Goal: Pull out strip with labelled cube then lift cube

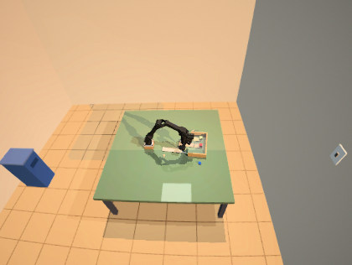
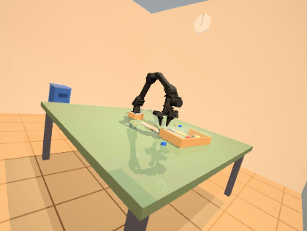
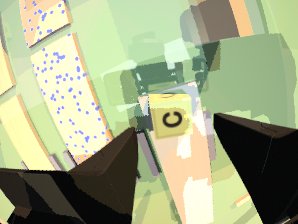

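A pale strip [image 3: 189, 165] [image 1: 169, 149] [image 2: 149, 126] lies on the table just outside the open side of the low box and shows no break in the wrist view. The yellow cube marked C [image 3: 171, 119] sits on it near its far end. My gripper [image 3: 176, 127] [image 2: 164, 125] is partly open above the strip. The cube shows between the fingertips in the wrist view, with a gap on both sides. A blue-dotted strip [image 3: 65, 95] lies to the left, with a break across it. A plain yellow strip [image 3: 22, 130] lies further left, also broken. The top and exterior views do not show the cube clearly.
The orange-walled box [image 1: 197, 155] [image 2: 177, 140] stands beyond the gripper, with a red block [image 1: 200, 145] [image 2: 188, 137] inside. Short grey rails [image 3: 148, 152] flank the strips. A blue object [image 1: 199, 163] [image 2: 164, 143] lies outside the box; another blue object [image 2: 180, 126] lies behind it.
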You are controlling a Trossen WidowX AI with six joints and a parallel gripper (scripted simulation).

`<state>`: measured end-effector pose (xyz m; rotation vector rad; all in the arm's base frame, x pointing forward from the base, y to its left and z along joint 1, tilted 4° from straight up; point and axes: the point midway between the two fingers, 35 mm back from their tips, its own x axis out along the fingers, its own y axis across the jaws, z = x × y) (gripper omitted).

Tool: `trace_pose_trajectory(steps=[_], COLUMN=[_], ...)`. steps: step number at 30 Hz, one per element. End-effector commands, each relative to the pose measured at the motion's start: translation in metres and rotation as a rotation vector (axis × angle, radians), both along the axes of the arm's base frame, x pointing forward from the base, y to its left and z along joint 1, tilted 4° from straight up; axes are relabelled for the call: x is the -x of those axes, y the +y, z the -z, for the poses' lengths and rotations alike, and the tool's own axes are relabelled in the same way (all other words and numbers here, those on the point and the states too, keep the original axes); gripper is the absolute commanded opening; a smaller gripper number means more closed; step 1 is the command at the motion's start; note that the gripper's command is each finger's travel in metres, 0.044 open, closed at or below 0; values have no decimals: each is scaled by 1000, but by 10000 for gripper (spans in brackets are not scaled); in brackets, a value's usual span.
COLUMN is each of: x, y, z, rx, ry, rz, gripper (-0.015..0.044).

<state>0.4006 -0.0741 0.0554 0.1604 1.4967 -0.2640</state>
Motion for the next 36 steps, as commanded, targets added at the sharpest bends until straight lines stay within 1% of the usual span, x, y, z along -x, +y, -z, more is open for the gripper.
trace_pose_trajectory(steps=[1, 20, 26, 30, 36], x=[1, 0, 0, -1, -1], y=[-1, -2, -3, -2, -2], z=[10, 41, 42, 39, 39], rx=[-1, -1, -1, -1, -1], ry=[10, 10, 10, 6, 6], rz=[3, 3, 3, 6, 6], gripper=[250, 250, 250, 145, 105])
